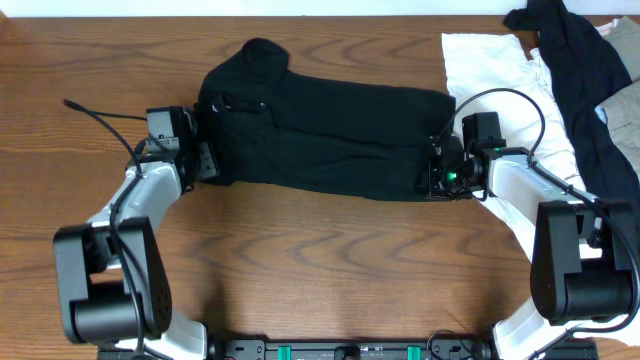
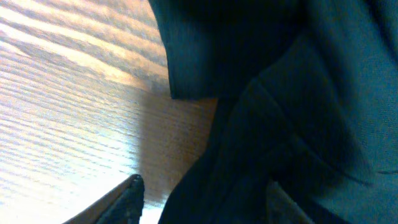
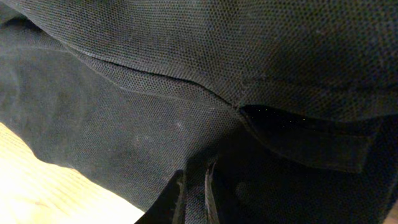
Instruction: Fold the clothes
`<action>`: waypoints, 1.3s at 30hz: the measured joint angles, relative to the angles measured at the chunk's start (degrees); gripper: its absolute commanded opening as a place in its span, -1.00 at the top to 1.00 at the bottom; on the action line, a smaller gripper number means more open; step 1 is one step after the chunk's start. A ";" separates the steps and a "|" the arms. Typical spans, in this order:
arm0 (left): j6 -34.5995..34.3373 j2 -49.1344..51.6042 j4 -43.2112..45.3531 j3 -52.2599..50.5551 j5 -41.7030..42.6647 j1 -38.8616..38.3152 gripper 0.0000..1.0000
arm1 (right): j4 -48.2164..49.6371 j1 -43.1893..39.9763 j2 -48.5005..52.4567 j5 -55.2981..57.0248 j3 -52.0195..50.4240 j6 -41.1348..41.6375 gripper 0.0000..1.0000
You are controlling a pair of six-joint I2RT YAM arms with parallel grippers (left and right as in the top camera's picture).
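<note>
Overhead, the polo shirt (image 1: 330,140) lies in a long band across the table (image 1: 330,270), its long axis running from the left gripper (image 1: 207,160) to the right gripper (image 1: 437,178). Left wrist: its fingers (image 2: 132,194) are spread apart, fabric loose between them, gripping nothing. Right wrist: its fingers (image 3: 186,190) sit nearly together, apparently pinching the shirt's edge.

The overhead camera looks down at a slant from high above the brown wood-grain table (image 1: 300,260). Both wrist cameras sit very near the black matte polo shirt (image 2: 298,124), apparently facing obliquely down; the left also catches table at its frame's left. All share the shirt.
</note>
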 measured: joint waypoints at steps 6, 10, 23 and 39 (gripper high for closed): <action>0.57 1.66 0.85 -0.04 0.02 -0.02 0.88 | -0.15 0.00 0.00 0.00 0.02 0.00 0.78; 1.20 1.64 -0.15 -0.04 -0.50 0.07 0.87 | -0.22 0.00 0.00 0.00 0.04 0.00 0.78; 3.06 1.62 -2.08 -0.07 -17.11 5.77 0.38 | -0.46 0.11 0.00 -0.37 0.07 0.02 0.77; 2.49 1.38 -13.07 -0.11 -19.21 6.14 0.88 | -4.85 0.09 0.00 -0.07 0.52 0.02 0.82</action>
